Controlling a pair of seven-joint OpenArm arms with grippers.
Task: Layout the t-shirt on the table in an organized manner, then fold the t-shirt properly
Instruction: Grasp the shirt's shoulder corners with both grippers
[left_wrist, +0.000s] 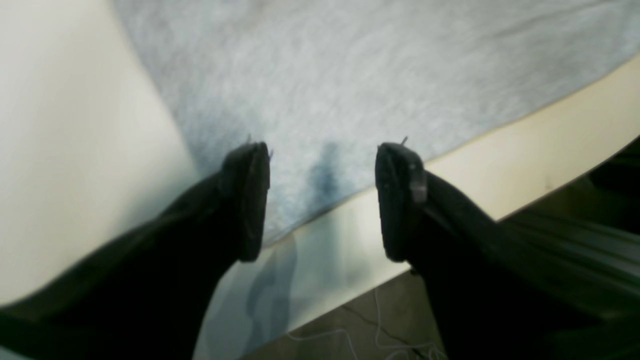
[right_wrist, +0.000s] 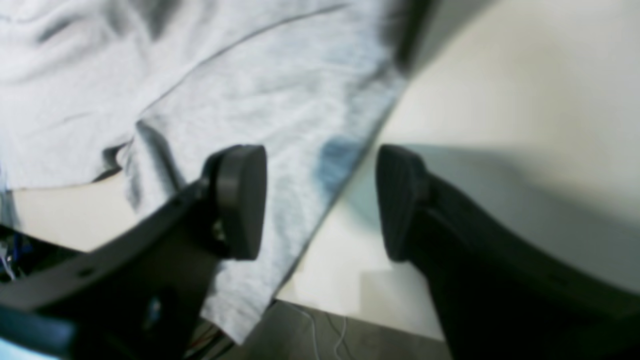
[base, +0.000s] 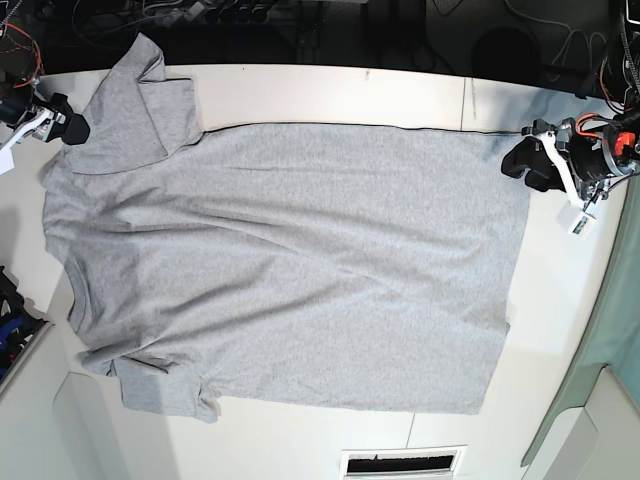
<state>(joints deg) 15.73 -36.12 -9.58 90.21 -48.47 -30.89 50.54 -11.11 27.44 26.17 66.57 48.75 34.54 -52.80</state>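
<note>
Grey t-shirt lies spread flat across the white counter, lettering hidden. Left hand and right hand both gape empty at opposite edges; the layout looks done, and folding should begin with fresh grips.

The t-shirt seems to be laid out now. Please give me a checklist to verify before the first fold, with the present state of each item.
1. T-shirt spread flat on the table: ok, only mild wrinkles.
2. Far sleeve laid straight: not ok, it reaches past the table edge.
3. Near sleeve flat: not ok, it is creased.
4. Left hand open, holding nothing: ok.
5. Right hand open, holding nothing: ok.
6. Printed side facing down: cannot tell, no lettering shows.
</note>
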